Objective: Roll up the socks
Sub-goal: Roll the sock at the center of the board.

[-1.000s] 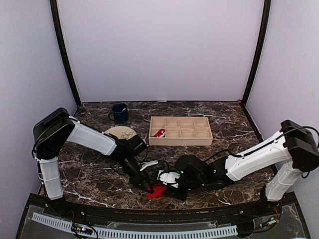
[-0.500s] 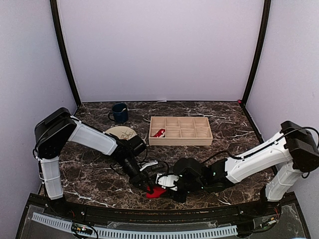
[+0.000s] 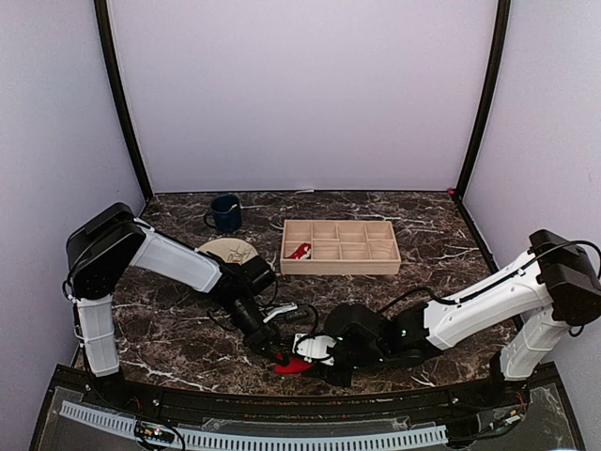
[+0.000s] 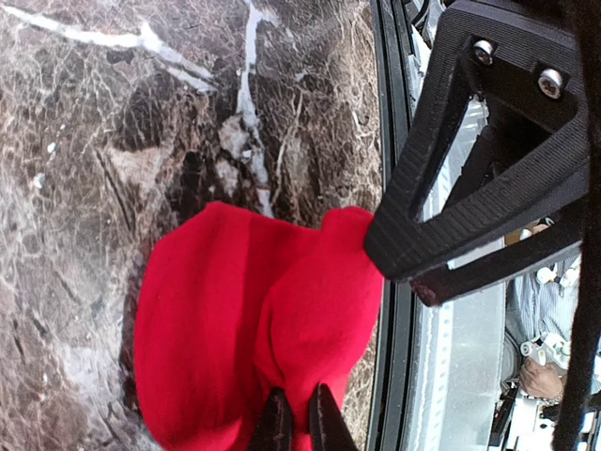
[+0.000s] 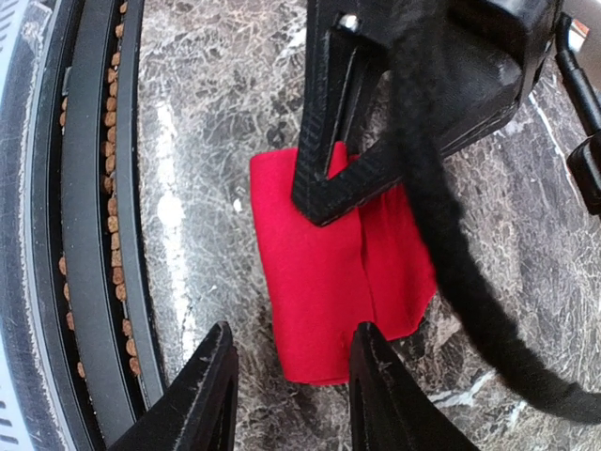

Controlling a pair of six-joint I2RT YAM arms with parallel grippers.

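A red sock (image 3: pixel 293 365) lies folded on the marble table near the front edge. My left gripper (image 3: pixel 279 355) is shut on a pinch of it; in the left wrist view the sock (image 4: pixel 244 329) fills the middle and my fingertips (image 4: pixel 299 425) pinch its near edge. My right gripper (image 3: pixel 310 356) is open just right of the sock. In the right wrist view the sock (image 5: pixel 329 272) lies flat ahead of my open fingers (image 5: pixel 291 390), with its near end between the tips. The left gripper's black frame (image 5: pixel 376 122) sits over the sock's far end.
A wooden divided tray (image 3: pixel 340 247) with a small red item (image 3: pixel 300 251) stands at the back. A dark blue mug (image 3: pixel 225 213) and a tan plate (image 3: pixel 228 250) sit at the back left. The table's black front rail (image 5: pixel 94 235) runs close beside the sock.
My right gripper has slid slightly nearer, closing in on the sock. The left gripper has stayed pinched on the sock, nearly still.
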